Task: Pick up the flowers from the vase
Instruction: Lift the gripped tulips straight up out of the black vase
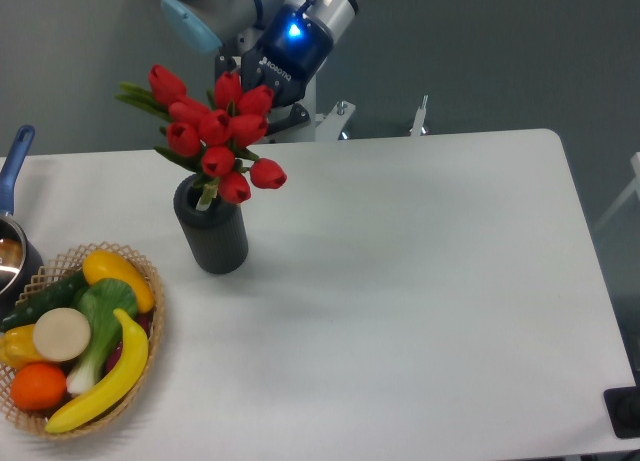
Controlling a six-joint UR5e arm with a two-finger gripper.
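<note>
The flowers (216, 133), a bunch of red tulip buds with green leaves, hang above the vase (211, 233) with their stem ends still just inside its mouth. The vase is a matte black cylinder standing upright on the white table at the left. My gripper (262, 106) is behind the bunch at its upper right, shut on the flowers; the buds hide most of its fingers. A blue light glows on the wrist above it.
A wicker basket (152, 326) of fruit and vegetables sits at the front left. A pot with a blue handle (12, 166) stands at the left edge. A small black object (626, 411) is at the table's front right corner.
</note>
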